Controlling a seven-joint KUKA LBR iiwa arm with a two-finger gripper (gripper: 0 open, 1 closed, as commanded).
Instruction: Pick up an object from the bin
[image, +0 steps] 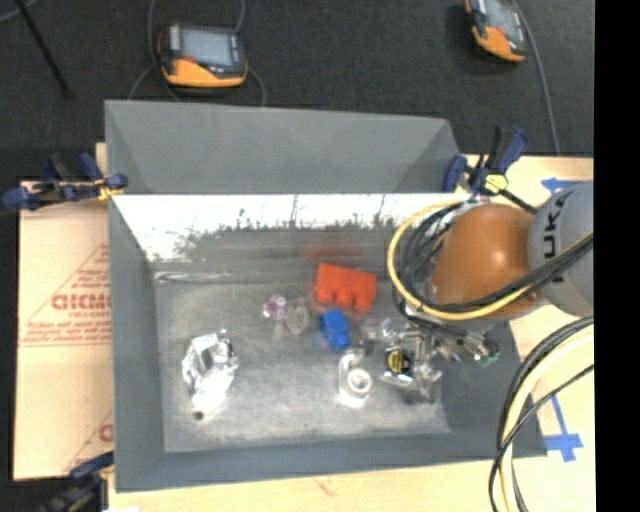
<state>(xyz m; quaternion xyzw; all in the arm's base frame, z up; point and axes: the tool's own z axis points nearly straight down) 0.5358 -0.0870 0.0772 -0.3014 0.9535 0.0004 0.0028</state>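
One pincer (408, 368) low at right of bin (280, 150), beside clear piece (354, 381), blue block (335, 329), grip state unclear

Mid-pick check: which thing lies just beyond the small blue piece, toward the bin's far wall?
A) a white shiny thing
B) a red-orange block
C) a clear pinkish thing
B: the red-orange block lies right behind the small blue piece, nearer the far wall, to the left of the gripper.

Your gripper (405, 365) sits at the bin's (260, 405) right, brick (345, 285) behind-left, cup (355, 382) seemingly touching its left
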